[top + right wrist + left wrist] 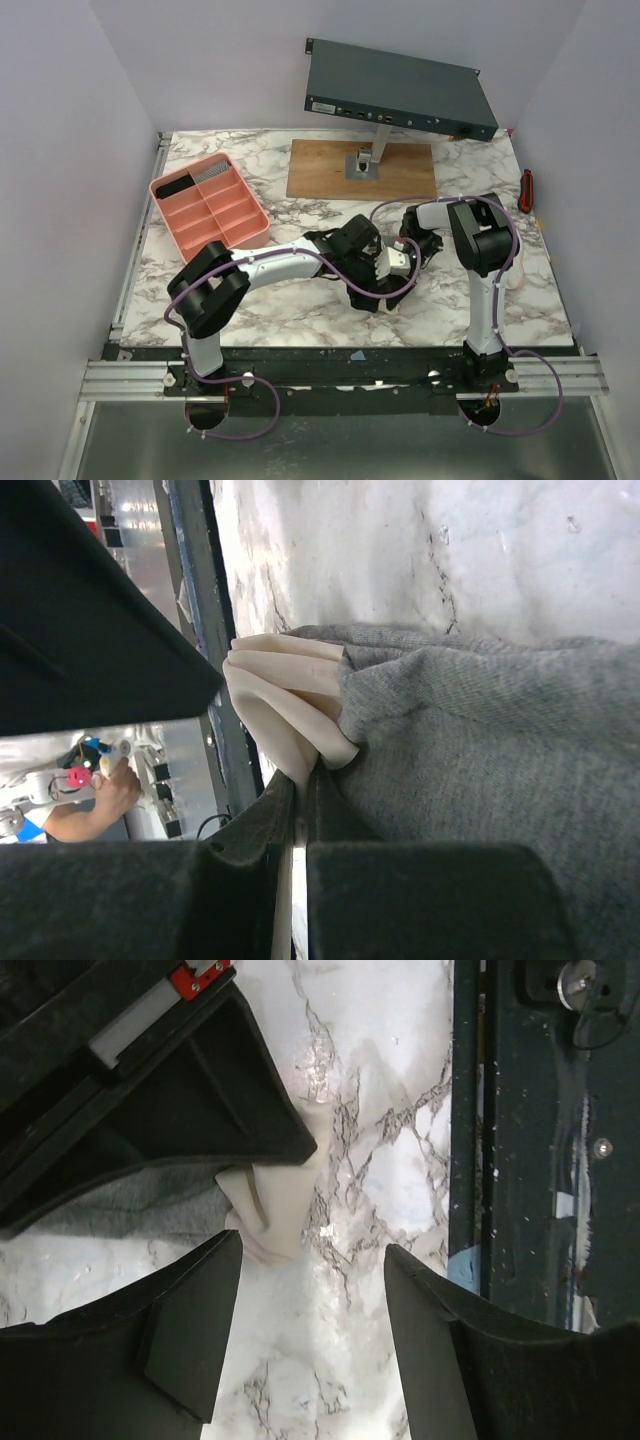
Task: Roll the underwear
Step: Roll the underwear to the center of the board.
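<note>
Top external view: marble-patterned table (440, 300) between pale lilac walls (60, 150); right gripper (300, 780) clamped on grey underwear (480, 760), left gripper (312, 1250) spread apart.

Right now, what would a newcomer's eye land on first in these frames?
Both arms meet in the middle. The right gripper is shut on the grey underwear's cream waistband, and the left gripper stands open over the marble tabletop next to it. Behind them, a coral tray sits at back left and a dark rack unit is raised at the back.
</note>
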Controlling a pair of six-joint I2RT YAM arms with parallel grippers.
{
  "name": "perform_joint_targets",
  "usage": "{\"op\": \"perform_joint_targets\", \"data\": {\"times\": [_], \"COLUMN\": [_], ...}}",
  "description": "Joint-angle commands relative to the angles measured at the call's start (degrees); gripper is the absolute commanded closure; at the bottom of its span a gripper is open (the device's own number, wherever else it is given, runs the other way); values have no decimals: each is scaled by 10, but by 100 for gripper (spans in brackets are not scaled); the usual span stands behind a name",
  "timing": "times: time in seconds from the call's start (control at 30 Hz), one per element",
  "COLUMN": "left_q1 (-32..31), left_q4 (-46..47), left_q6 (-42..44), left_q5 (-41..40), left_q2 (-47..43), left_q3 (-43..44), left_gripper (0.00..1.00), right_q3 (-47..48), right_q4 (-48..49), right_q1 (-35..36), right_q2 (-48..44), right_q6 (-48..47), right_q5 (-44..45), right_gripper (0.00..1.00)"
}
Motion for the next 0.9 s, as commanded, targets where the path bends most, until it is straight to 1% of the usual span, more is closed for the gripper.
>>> {"op": "perform_joint_targets", "data": {"times": [0.0,0.37,0.47,0.57,0.7,0.77,0.87], "left_q1": [-20,-34,-36,-38,-45,-46,-46], "left_q4": [13,26,26,29,24,21,17], "left_q6": [32,37,37,36,30,25,20], "left_q5": [-52,-85,-84,-79,-64,-53,-39], "left_q2": [33,95,96,96,108,114,121], "left_q3": [30,55,50,43,45,48,46], "left_gripper": [37,37,41,48,64,70,75], "right_q3": [-4,-11,-11,-10,-8,-7,-7], "right_q4": [34,46,46,47,48,50,51], "right_q1": [0,0,0,0,0,0,0], "right_q2": [5,0,0,1,0,-3,-8], "right_q6": [-4,6,7,9,12,14,17], "right_q5": [30,38,39,39,40,39,40], "right_gripper": [96,96,96,96,96,96,96]}}
